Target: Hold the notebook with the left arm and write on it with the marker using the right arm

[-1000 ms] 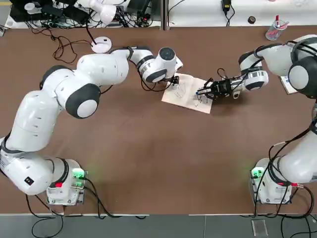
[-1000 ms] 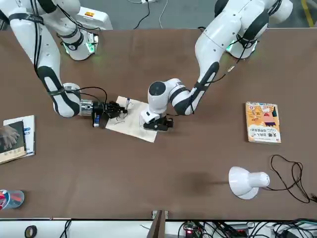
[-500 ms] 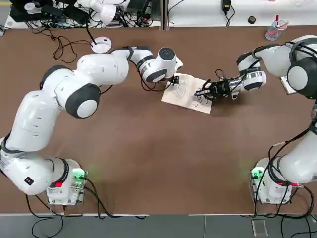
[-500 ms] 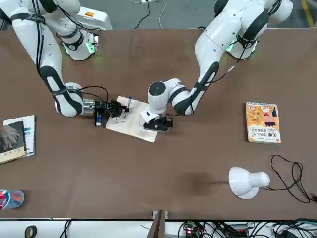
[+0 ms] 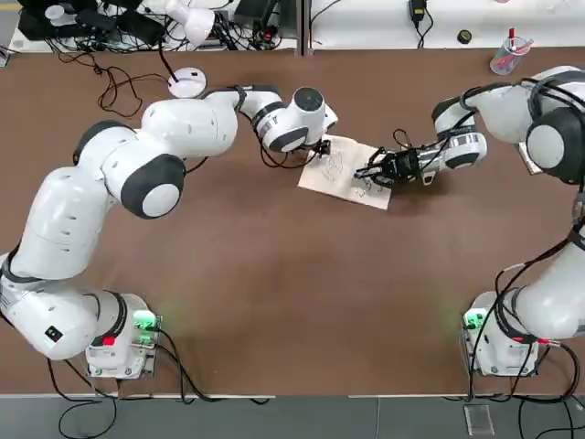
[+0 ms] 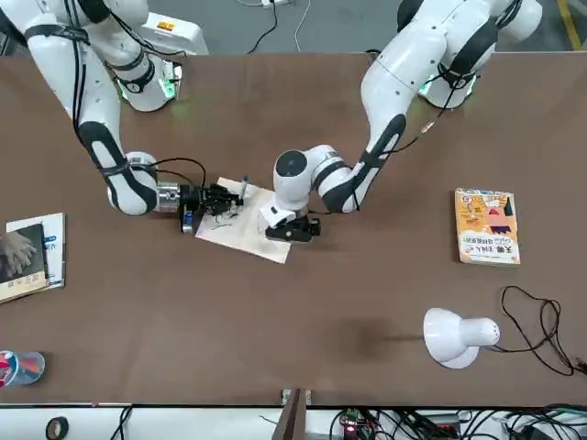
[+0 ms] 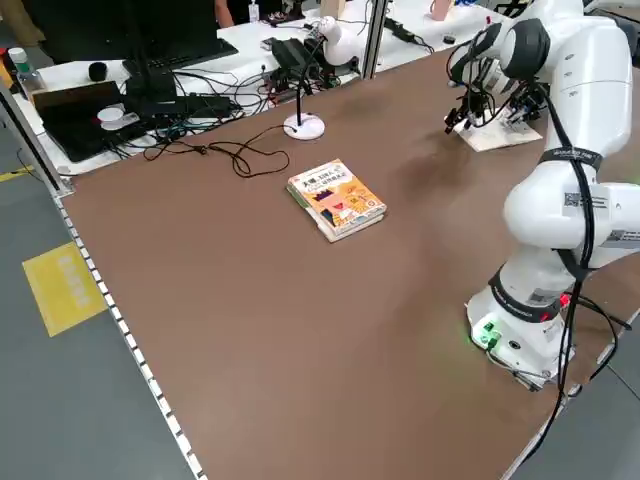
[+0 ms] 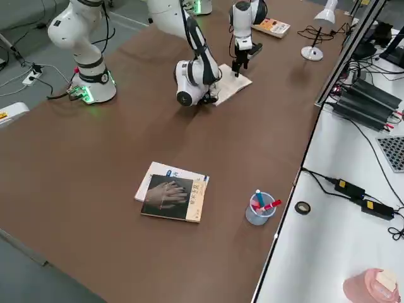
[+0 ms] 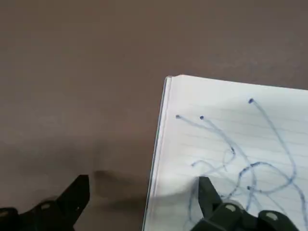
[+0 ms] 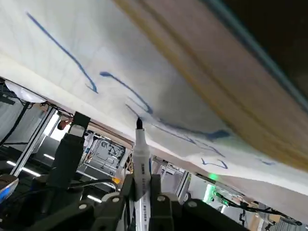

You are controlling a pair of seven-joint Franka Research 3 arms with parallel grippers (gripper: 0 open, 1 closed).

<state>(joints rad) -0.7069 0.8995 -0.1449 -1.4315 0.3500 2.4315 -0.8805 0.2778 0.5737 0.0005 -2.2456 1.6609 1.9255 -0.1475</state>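
Note:
The notebook [image 5: 345, 172] lies open on the brown table, its white page marked with thin blue scribbles [image 9: 231, 134]. My left gripper [image 5: 315, 146] stands over its far corner, open: in the left wrist view one fingertip [image 9: 211, 199] rests on the page and the other sits on the table beside the edge. My right gripper [image 5: 377, 168] reaches in low from the right side and is shut on the marker [image 10: 141, 149]. The marker's tip touches the page among the scribbles. From the front, the marker [image 6: 243, 186] sticks out past the right gripper [image 6: 225, 197].
An orange-yellow book [image 6: 487, 226] and a white desk lamp [image 6: 456, 335] with its cable lie on my left side. A dark-covered book [image 6: 27, 257] and a clear cup of pens [image 8: 260, 208] sit far right. Cables and gear line the far edge.
My right gripper has slid the marker across the page toward the left arm, by a small distance. The left gripper and the notebook have stayed put.

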